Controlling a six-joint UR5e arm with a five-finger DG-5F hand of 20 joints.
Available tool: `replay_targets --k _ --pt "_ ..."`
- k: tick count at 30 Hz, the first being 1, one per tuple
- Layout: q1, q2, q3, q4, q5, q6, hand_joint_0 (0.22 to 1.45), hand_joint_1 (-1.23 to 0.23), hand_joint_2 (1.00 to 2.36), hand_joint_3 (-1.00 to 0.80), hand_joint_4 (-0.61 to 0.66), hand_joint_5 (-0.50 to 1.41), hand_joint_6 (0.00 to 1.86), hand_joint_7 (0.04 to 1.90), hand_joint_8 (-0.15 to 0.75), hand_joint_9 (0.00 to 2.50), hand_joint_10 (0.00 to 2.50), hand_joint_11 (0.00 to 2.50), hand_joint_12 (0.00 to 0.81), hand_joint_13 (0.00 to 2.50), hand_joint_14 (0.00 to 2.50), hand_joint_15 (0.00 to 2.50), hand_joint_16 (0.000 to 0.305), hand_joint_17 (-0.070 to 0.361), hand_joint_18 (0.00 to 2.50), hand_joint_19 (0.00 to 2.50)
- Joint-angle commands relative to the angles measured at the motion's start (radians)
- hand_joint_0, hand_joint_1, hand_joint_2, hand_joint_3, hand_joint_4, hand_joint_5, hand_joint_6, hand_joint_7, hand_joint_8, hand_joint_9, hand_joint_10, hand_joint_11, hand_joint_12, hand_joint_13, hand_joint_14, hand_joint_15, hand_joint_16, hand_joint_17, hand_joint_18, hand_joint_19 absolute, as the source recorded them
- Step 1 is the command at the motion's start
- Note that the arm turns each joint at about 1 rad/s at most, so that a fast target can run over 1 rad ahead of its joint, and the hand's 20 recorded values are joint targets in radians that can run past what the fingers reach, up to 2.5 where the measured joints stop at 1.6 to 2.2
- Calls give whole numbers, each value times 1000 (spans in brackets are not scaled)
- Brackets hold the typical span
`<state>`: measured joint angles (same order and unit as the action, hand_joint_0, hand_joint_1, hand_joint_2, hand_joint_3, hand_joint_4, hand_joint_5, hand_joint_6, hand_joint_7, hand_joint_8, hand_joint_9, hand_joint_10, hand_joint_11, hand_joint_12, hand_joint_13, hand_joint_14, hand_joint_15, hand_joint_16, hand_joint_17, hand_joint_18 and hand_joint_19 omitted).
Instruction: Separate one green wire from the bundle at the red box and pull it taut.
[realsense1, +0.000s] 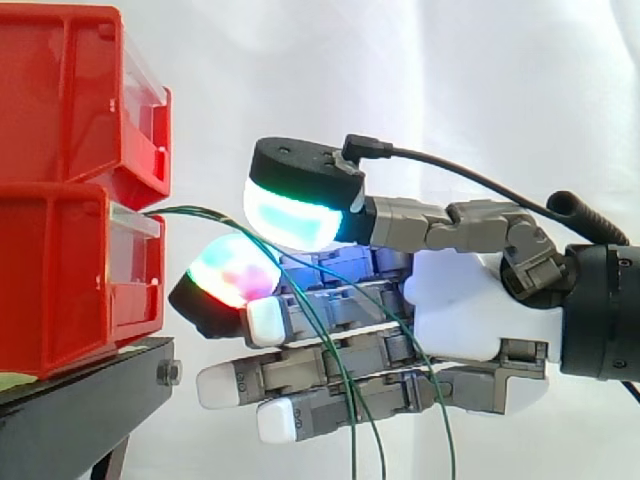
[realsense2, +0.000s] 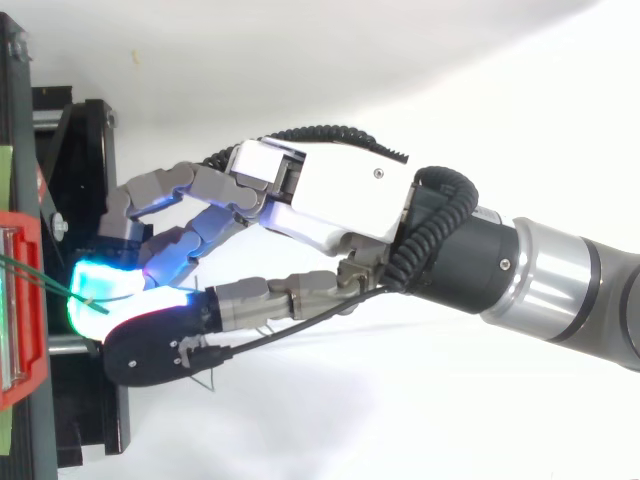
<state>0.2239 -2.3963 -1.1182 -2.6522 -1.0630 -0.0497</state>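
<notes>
Green wires (realsense1: 195, 210) come out of the front of the lower red bin (realsense1: 60, 280) on the black stand (realsense1: 90, 385), arc right, then droop across the robot hand (realsense1: 470, 300) and hang below it. All slack, nothing taut.

Robot hand state: two glowing fingertips (realsense1: 295, 215) are closed together just off the bin front, right where the strands run. Reads as a pinch on the wires. Remaining fingers are bent underneath and hold nothing. The top view agrees: the cyan pad sits beside the bin edge and a green strand (realsense2: 35, 268) runs into it.

Progress, my read:
- reach to the bundle: done
- grasp: looks made, near the bin end
- separation: unconfirmed. Several strands pass through the pinch zone and I can't tell how many are actually caught
- pull taut: not started

Left to do: confirm a single strand is held, then draw away from the bin until the sag goes.
</notes>
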Motion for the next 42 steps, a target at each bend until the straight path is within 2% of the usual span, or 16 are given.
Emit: replay_targets --k 1,4,6,10,12,14,19,26,29,36,42 --pt "0 0 3 -2 0 2 594 -756 1018 -205 141 -179 892 1012 293 966 20 724 393 770 15 376 48 107 766 476" --pt "-3 0 15 -12 -2 2 614 -802 1017 -234 120 -175 906 1043 292 988 20 725 388 778 14 384 47 106 774 472" --pt "-6 0 37 -58 -12 4 630 -815 1015 -279 106 -170 910 1051 293 1004 21 734 386 780 14 382 47 105 780 468" --pt "-8 0 57 -107 -15 16 637 -819 1008 -401 125 -158 906 1078 288 1046 20 741 381 796 15 390 46 103 792 471" --pt "-8 0 60 -118 -15 27 615 -764 1003 -459 149 -147 900 1112 282 1072 21 747 380 806 15 389 46 103 801 478" --pt "-8 0 67 -132 -15 45 578 -640 1001 -477 152 -129 883 1155 289 1130 21 743 385 824 16 398 47 105 812 495" --pt "-9 0 78 -153 -15 51 575 -558 1005 -446 152 -124 875 1170 298 1154 22 740 390 840 16 409 47 106 825 519" --pt "-9 0 84 -170 -15 60 584 -709 1016 -215 171 -121 876 1263 310 1152 20 751 402 852 15 412 49 111 853 500" --pt "-9 0 84 -172 -15 62 597 -774 1017 -149 139 -122 883 1265 317 1143 20 763 410 854 15 411 51 115 869 486" --pt "-12 0 84 -190 -18 76 633 -856 1021 -137 26 -147 914 1227 286 1074 22 778 386 809 15 412 47 105 815 483" --pt "-15 3 84 -212 -37 83 699 -909 1015 -294 -14 -165 922 1172 271 1030 20 780 376 780 16 409 46 103 794 456"
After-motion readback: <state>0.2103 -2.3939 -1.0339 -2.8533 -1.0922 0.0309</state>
